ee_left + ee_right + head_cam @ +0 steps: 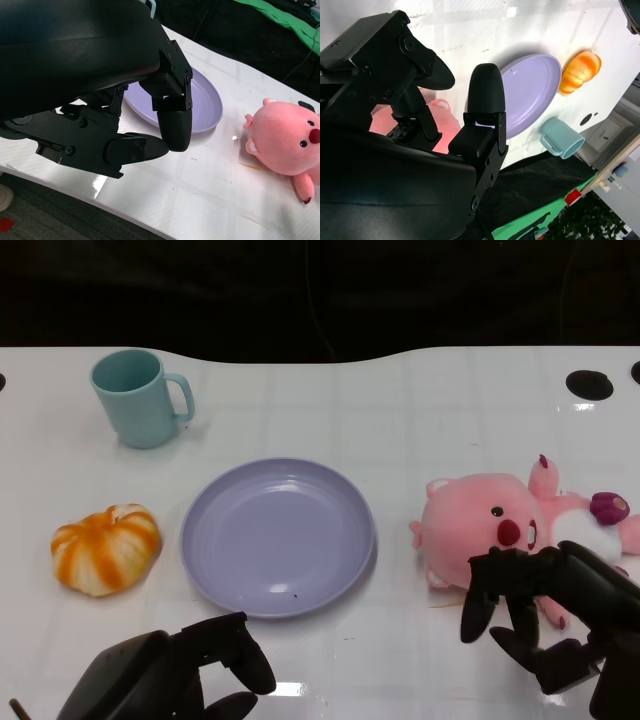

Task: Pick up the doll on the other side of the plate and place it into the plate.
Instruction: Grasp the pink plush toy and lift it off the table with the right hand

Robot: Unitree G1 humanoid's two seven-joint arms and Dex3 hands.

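Note:
A pink plush doll (490,525) lies on its back on the white table, just right of the lilac plate (280,535). My right hand (545,615) hovers over the doll's near side, its fingers slightly open and nearly level, holding nothing. In the right wrist view the doll (442,125) shows pink between the fingers of the right hand (410,150), with the plate (535,85) beyond. My left hand (175,670) sits low at the table's near edge, in front of the plate, empty. The left wrist view shows that left hand (115,100), the plate (210,107) and the doll (285,145).
An orange and white pumpkin toy (105,548) lies left of the plate. A teal mug (135,397) stands at the far left. Two dark holes (588,384) mark the table's far right corner. Behind the table everything is dark.

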